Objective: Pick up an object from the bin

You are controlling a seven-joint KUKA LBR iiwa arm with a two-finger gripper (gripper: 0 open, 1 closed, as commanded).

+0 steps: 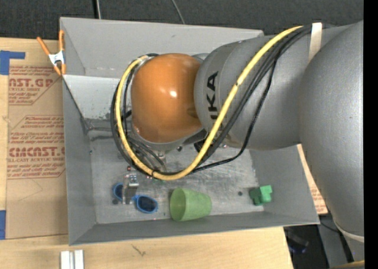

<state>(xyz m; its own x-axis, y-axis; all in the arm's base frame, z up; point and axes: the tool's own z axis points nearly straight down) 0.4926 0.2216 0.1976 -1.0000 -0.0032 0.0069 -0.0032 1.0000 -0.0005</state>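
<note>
Whether the jaws stood apart or together could not be told, because the wrist and its cabling hid most of the gripper from above. What showed of it was a small pale metal tip in the lower left of the frame, low over the floor of the grey bin.

Just below that tip in the frame lay a small blue thing made of rounded ring-like parts, one ring to the left and a larger oval to the right. It sat on the bin floor close to the lower left corner. The tip was directly beside it, but it was not clear whether the two touched, and nothing could be seen held in the gripper.

To the right of the blue thing, almost touching it, a light green cup lay tipped on its side with its mouth toward the left. Further right, well apart from the cup, a small green block rested near the lower right part of the floor.

The arm came in from the right and covered much of the upper and middle bin. A glossy orange cover sat at its wrist in the centre left of the frame, and a yellow cable ran along the arm and looped round the cover with black cables beside it.
</note>
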